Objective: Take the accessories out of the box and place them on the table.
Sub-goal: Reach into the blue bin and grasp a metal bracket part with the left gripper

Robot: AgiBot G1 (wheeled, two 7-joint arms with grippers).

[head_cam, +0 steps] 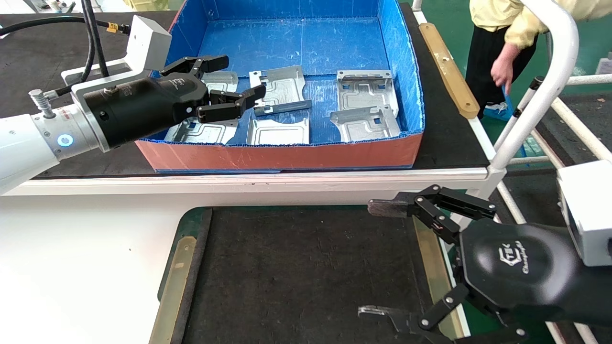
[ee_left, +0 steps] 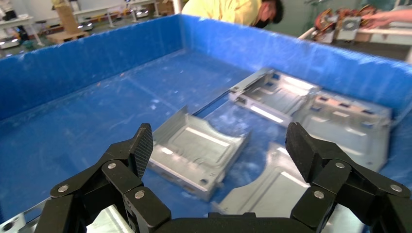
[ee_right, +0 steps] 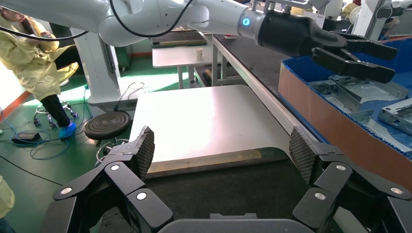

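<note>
The box (head_cam: 287, 153), blue inside and orange-red outside, stands on the far bench and holds several silver-grey plates lying flat. One plate (head_cam: 282, 88) lies mid-box, two lie at the right (head_cam: 366, 88) (head_cam: 366, 124), and two lie along the near wall (head_cam: 279, 131) (head_cam: 203, 131). My left gripper (head_cam: 236, 79) is open and empty, hovering over the box's left part above a half-hidden plate (head_cam: 222, 81). In the left wrist view it (ee_left: 221, 145) is above a plate (ee_left: 194, 148). My right gripper (head_cam: 377, 260) is open and empty over the right edge of the dark table mat (head_cam: 296, 267), which the right wrist view (ee_right: 218, 189) shows bare.
A person in yellow (head_cam: 502, 38) stands at the back right beside a white tube frame (head_cam: 540, 86). A wooden strip (head_cam: 447, 67) lies on the bench right of the box. A white surface (head_cam: 81, 258) lies left of the mat, with brass strips (head_cam: 174, 286) at the mat's sides.
</note>
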